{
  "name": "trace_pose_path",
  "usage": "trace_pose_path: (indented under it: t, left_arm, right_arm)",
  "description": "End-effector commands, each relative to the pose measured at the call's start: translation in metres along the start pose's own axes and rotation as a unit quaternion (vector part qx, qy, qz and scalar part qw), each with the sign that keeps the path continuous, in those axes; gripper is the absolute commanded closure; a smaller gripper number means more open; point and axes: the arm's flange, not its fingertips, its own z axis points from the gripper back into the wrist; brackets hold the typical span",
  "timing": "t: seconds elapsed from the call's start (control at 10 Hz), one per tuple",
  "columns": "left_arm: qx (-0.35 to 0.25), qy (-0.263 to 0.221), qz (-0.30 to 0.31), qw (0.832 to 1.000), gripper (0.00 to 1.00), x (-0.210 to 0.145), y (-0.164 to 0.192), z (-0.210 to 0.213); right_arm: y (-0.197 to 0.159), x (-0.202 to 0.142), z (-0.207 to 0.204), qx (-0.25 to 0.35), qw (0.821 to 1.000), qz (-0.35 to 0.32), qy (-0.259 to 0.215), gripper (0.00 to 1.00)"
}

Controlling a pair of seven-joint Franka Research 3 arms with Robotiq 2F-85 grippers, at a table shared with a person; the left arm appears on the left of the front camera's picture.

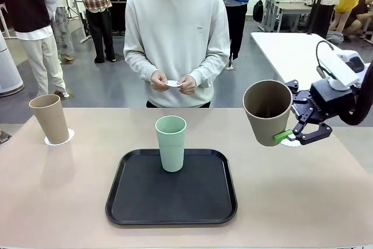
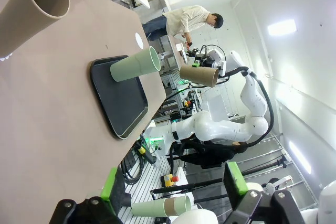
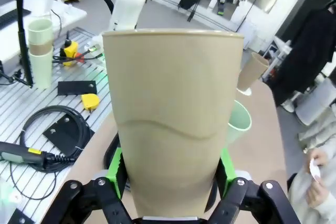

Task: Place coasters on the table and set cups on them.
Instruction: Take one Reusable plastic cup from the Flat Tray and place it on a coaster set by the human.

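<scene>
Front view: right gripper (image 1: pixel 285 137) clamps a tilted tan cup (image 1: pixel 267 112) near its base, over a coaster (image 1: pixel 293 143) on the right of the table (image 1: pixel 326 202). Left wrist view: left gripper (image 2: pixel 173 184) gapes, holding nothing. Right wrist view: the tan cup sits squeezed between both green pads (image 3: pixel 116 167).

One brown cup (image 1: pixel 51 119) stands upright on a lacy white coaster (image 1: pixel 60 139) at the left of the tan table (image 1: pixel 303 202). The green cup (image 1: pixel 171 143) stands upright on the black tray (image 1: pixel 140 202) in the middle. The other brown cup (image 1: pixel 267 112) is up in the air on the right, tipped, its open mouth showing.
</scene>
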Motion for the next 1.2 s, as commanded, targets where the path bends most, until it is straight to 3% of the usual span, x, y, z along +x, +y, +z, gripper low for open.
trace_pose_path:
  t: [0.0, 0.2, 0.3, 0.4, 0.8, 0.9, 1.1]
  left_arm:
    - [-0.003, -0.001, -0.003, 1.000, 0.00, -0.001, -0.002, 0.001]
    - [-0.003, -0.001, -0.003, 1.000, 0.00, -0.001, -0.002, 0.001]
    - [-0.003, -0.001, -0.003, 1.000, 0.00, -0.001, -0.002, 0.001]
    - [-0.003, -0.001, -0.003, 1.000, 0.00, -0.001, -0.002, 0.001]
    - [-0.003, -0.001, -0.003, 1.000, 0.00, -0.001, -0.002, 0.001]
    - [-0.003, -0.001, -0.003, 1.000, 0.00, -0.001, -0.002, 0.001]
    - [-0.003, -0.001, -0.003, 1.000, 0.00, -0.001, -0.002, 0.001]
  right_arm:
    - [0.018, 0.010, 0.000, -0.028, 0.999, 0.028, -0.017, 0.18]
    - [0.026, 0.008, 0.004, -0.035, 0.999, 0.024, -0.016, 0.18]
    - [0.023, 0.007, -0.002, -0.033, 0.999, -0.009, 0.013, 0.18]
    - [0.007, 0.008, 0.016, -0.023, 1.000, 0.014, -0.004, 0.18]
    - [0.007, 0.007, 0.016, -0.022, 1.000, 0.009, 0.006, 0.18]
    - [-0.004, 0.010, 0.020, -0.009, 1.000, -0.011, -0.024, 0.18]
    - [-0.023, -0.034, 0.071, -0.038, 0.988, -0.054, -0.141, 0.18]
